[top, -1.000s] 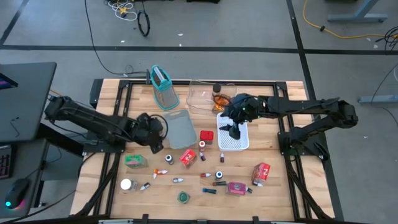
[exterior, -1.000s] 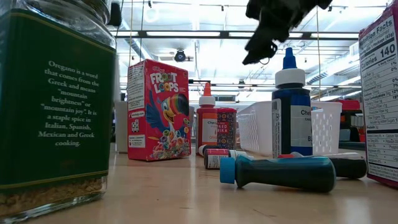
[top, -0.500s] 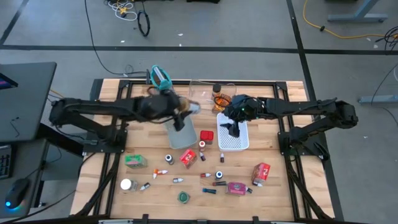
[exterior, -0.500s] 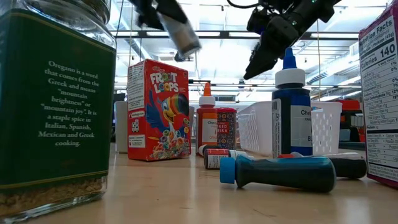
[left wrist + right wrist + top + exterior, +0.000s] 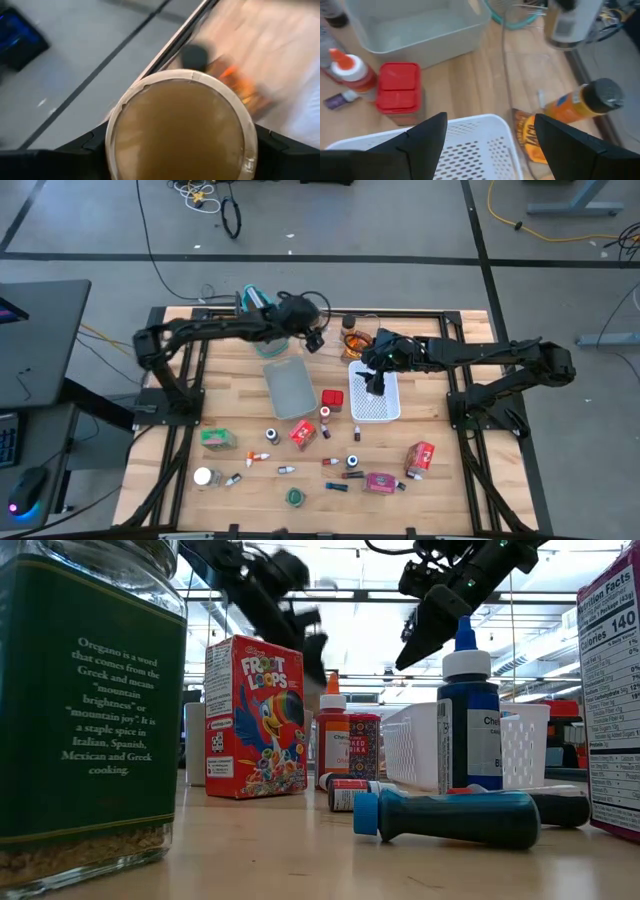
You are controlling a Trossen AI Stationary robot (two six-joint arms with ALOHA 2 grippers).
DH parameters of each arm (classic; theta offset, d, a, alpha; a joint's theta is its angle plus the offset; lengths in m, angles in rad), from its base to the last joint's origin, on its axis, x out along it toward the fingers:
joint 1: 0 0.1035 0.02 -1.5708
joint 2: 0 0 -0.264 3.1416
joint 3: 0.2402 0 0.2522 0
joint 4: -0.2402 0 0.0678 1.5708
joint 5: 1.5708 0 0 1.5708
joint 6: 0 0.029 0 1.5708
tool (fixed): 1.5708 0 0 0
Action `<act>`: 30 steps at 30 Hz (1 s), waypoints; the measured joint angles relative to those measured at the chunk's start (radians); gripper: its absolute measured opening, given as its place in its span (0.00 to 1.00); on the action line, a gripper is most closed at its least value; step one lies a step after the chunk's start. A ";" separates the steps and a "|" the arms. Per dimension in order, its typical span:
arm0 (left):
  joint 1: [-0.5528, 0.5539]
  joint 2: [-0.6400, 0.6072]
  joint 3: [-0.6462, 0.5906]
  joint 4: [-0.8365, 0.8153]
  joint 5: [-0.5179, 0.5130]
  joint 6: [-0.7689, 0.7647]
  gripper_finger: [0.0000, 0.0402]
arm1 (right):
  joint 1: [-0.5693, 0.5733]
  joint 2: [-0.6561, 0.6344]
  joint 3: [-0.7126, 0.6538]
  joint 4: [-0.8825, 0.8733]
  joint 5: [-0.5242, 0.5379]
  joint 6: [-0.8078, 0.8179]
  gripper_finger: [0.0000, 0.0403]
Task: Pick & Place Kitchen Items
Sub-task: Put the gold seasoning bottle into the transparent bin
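My left gripper (image 5: 312, 338) hangs over the clear tray (image 5: 325, 330) at the far side, shut on a jar (image 5: 180, 130) with tan contents and a pale rim. The right wrist view shows that jar (image 5: 567, 22) blurred, high above the table. My right gripper (image 5: 375, 385) hovers open over the white basket (image 5: 378, 408), touching nothing. An orange black-capped bottle (image 5: 585, 102) lies in the clear tray. Red, green and pink packets, small vials and lids lie scattered on the near half of the table. My left gripper pinches the jar between its two fingers (image 5: 75, 155), one on each side of the jar's round wall (image 5: 112, 145). The wrist view looks onto the jar's round end. The jar is lifted clear, above the clear tray.
A grey tray (image 5: 290, 388) lies left of the white basket, and the teal-rimmed holder (image 5: 258, 305) stands at the far edge. A red-lidded container (image 5: 397, 92) and a red bottle with a white cap (image 5: 347, 70) stand between tray and basket. An oregano jar (image 5: 90, 710) and a cereal box (image 5: 255, 715) are on the near part.
My left arm has swung from the table's left-middle, beside the grey tray, up and toward the far edge and the right, carrying the jar over the grey tray to above the clear tray. My right gripper has stayed over the white basket.
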 joint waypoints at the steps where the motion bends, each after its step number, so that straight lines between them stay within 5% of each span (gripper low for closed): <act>1: 0.013 0.026 0.019 -0.026 0.000 0.015 0.73 | 0.000 0.000 0.000 0.000 0.014 0.000 0.77; 11: 0.080 0.184 0.106 -0.051 0.011 0.076 0.73 | 0.000 0.000 0.000 0.008 0.028 0.047 0.77; 17: 0.110 0.229 0.110 -0.041 0.116 0.109 0.74 | 0.000 0.000 0.000 0.010 0.023 0.086 0.77; 30: 0.087 0.230 0.108 -0.003 0.035 0.203 0.86 | 0.000 0.000 0.000 0.010 0.023 0.109 0.77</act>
